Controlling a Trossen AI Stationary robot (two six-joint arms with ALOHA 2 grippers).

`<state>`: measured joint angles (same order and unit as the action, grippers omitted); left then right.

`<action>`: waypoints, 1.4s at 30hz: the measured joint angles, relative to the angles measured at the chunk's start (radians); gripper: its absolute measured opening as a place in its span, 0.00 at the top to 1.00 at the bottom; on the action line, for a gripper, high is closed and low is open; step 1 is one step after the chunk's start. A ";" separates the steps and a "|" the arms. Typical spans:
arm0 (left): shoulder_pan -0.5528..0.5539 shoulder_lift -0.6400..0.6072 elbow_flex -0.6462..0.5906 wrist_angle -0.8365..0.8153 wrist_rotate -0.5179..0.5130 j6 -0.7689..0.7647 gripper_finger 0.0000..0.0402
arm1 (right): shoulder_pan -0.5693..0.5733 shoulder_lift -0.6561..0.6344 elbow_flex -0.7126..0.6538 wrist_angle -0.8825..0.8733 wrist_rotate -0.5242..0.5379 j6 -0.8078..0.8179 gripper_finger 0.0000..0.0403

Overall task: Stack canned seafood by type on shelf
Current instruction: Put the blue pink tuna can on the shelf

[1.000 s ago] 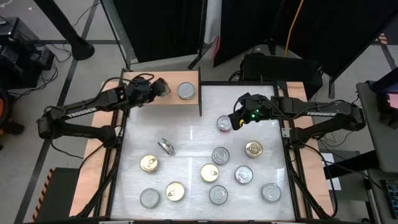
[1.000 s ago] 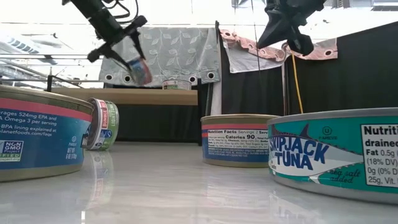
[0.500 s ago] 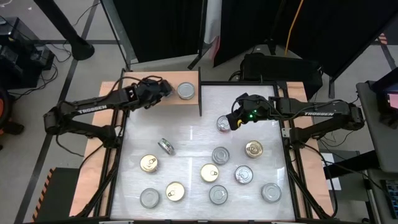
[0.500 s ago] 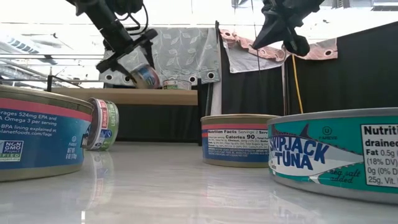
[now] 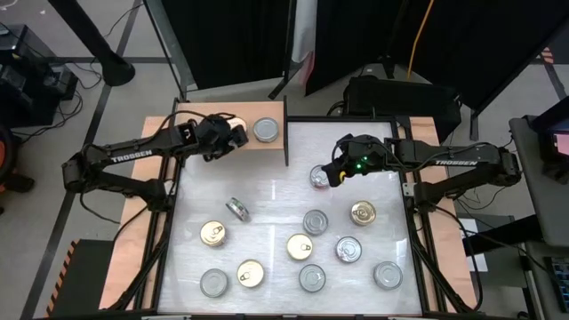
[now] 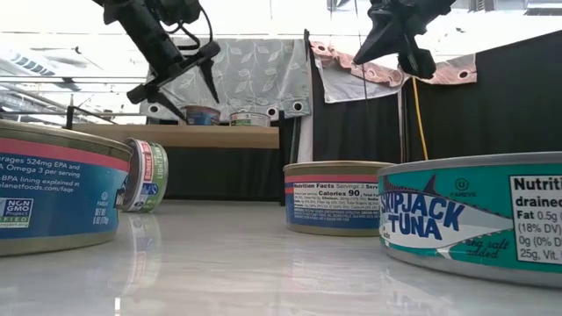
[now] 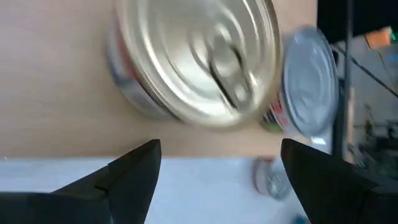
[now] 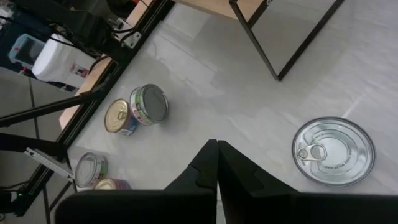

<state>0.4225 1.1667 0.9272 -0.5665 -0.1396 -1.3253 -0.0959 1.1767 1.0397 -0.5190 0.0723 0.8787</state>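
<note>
1. Since a second ago, the gold-lidded tin [image 7: 193, 59] has left the left gripper [image 6: 174, 77] and now rests flat on the shelf [image 5: 191, 142], where before it hung tilted between the fingers above the board.
2. That tin sits just left of the silver-lidded tin [image 5: 265, 130] already on the shelf (the two look close, though whether they touch cannot be told), so the shelf now carries two cans side by side, not one on the other.
3. For the task, this reads as one placement finished; whether the pair are the same type cannot be judged from their lids alone.
4. The left arm reaches in from the left side of the table, its wrist bent down over the shelf's middle; its jaws stand spread wide just in front of the gold-lidded tin, holding nothing.
5. The right gripper [image 5: 336, 173] hovers over the far right part of the table, just beside a red-labelled tin [image 5: 320, 177], with its fingers pressed together and empty.
6. About ten tins are left on the white table [image 5: 267, 200], one of them, a green-labelled tin [image 5: 236, 209], lying on its side.
</note>
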 joint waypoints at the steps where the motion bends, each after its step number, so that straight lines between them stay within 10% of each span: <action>1: -0.001 0.000 0.000 0.012 0.022 0.005 0.18 | 0.000 0.000 0.000 0.000 0.000 -0.001 1.00; 10: 0.000 -0.092 0.014 -0.022 0.139 0.093 0.19 | 0.012 0.000 0.000 0.001 -0.001 -0.001 1.00; 15: 0.017 -0.215 0.091 -0.169 -0.025 0.134 0.28 | 0.034 0.000 0.000 0.027 -0.003 0.000 1.00; 19: 0.075 -0.263 0.115 -0.270 -0.170 0.215 0.44 | 0.034 0.000 0.000 0.048 -0.003 -0.006 1.00; 29: 0.202 -0.158 0.076 -0.303 -0.103 0.458 0.97 | 0.001 0.000 0.000 0.216 -0.077 0.027 1.00; 42: 0.212 -0.016 0.076 -0.219 -0.047 0.532 0.99 | -0.003 0.000 0.000 0.404 -0.067 0.085 1.00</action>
<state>0.6348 1.1512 1.0031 -0.7850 -0.1867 -0.7937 -0.0994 1.1763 1.0397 -0.1146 0.0057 0.9639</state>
